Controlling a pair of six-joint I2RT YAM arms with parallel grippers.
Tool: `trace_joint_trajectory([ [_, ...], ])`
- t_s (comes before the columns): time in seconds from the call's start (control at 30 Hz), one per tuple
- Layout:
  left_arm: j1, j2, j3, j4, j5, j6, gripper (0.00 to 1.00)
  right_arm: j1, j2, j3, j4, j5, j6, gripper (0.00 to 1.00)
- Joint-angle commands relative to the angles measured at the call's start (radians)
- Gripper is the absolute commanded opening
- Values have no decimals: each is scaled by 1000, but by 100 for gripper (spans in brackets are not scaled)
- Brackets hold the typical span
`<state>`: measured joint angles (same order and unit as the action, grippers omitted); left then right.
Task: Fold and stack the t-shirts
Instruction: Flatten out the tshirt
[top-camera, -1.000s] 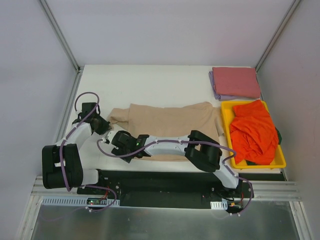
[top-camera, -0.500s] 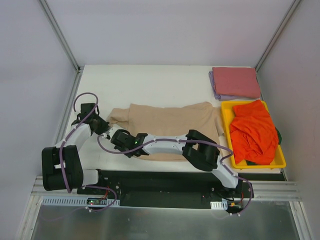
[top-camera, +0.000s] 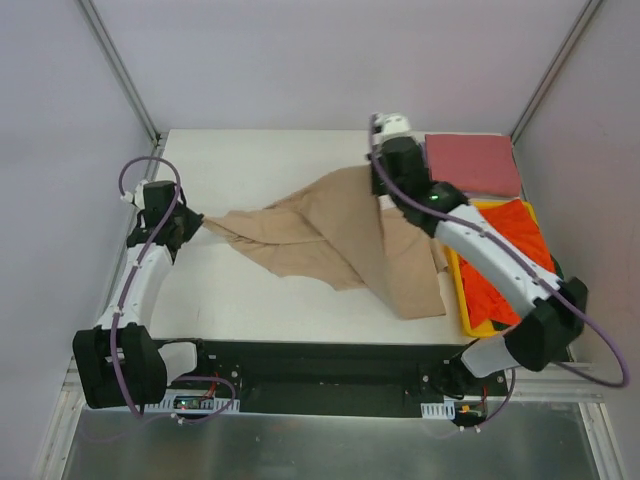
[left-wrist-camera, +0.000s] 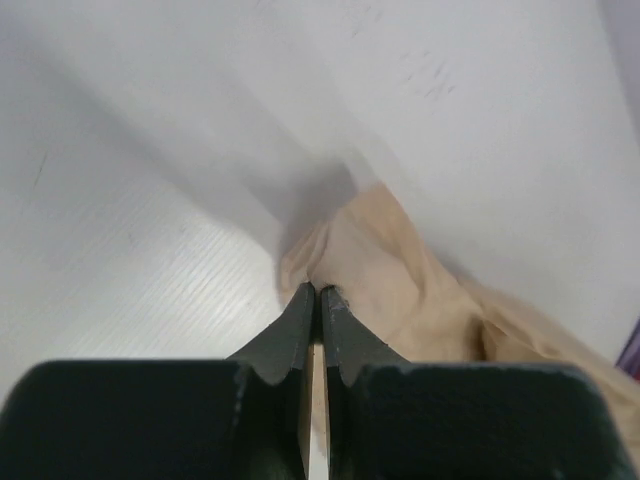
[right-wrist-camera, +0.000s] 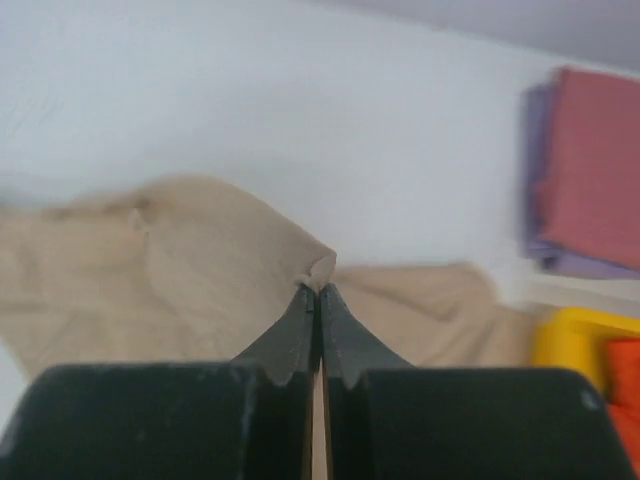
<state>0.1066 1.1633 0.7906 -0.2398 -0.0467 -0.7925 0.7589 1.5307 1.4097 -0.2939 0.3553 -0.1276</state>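
Note:
The tan t-shirt (top-camera: 330, 235) is stretched across the middle of the table, partly lifted. My left gripper (top-camera: 192, 222) is shut on its left corner (left-wrist-camera: 345, 265), low near the table's left side. My right gripper (top-camera: 376, 175) is shut on another corner (right-wrist-camera: 318, 268) and holds it raised at the back, so the cloth hangs down in a fold toward the front right. A folded dusty pink-red t-shirt (top-camera: 472, 163) lies on a lavender one (top-camera: 432, 180) at the back right. The orange-red t-shirt (top-camera: 510, 262) lies crumpled in the yellow tray (top-camera: 454, 232).
The yellow tray sits along the table's right edge, with the folded stack (right-wrist-camera: 585, 170) just behind it. White walls close in the table on the left, back and right. The right arm (top-camera: 500, 265) reaches over the tray.
The right gripper closed on the tan shirt's near left part and swung it up and across to the back right. The left gripper pulled its corner slightly left and back.

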Motion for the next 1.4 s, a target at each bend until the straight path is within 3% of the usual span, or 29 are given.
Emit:
trace_joint_trajectory([
  [0.0, 7, -43, 198, -24, -122, 29, 0, -191, -188, 24, -50, 39, -87, 0],
  [0.17, 8, -80, 424, -33, -160, 93, 0, -308, -322, 182, -108, 65, -211, 0],
  [0.37, 7, -168, 639, -46, -177, 190, 0, -320, -437, 363, -157, 88, -323, 0],
  [0.6, 7, -267, 913, -44, -122, 381, 0, -317, -569, 541, -310, -215, -397, 0],
  [0.93, 8, -275, 1269, -36, -15, 518, 0, -317, -687, 675, -373, -489, -290, 0],
  [1.17, 8, -180, 1214, 72, 74, 561, 0, -319, -641, 589, -329, -330, -332, 0],
  [1.37, 8, 80, 1136, 151, 152, 559, 0, -320, -516, 355, -150, -34, -398, 0],
])
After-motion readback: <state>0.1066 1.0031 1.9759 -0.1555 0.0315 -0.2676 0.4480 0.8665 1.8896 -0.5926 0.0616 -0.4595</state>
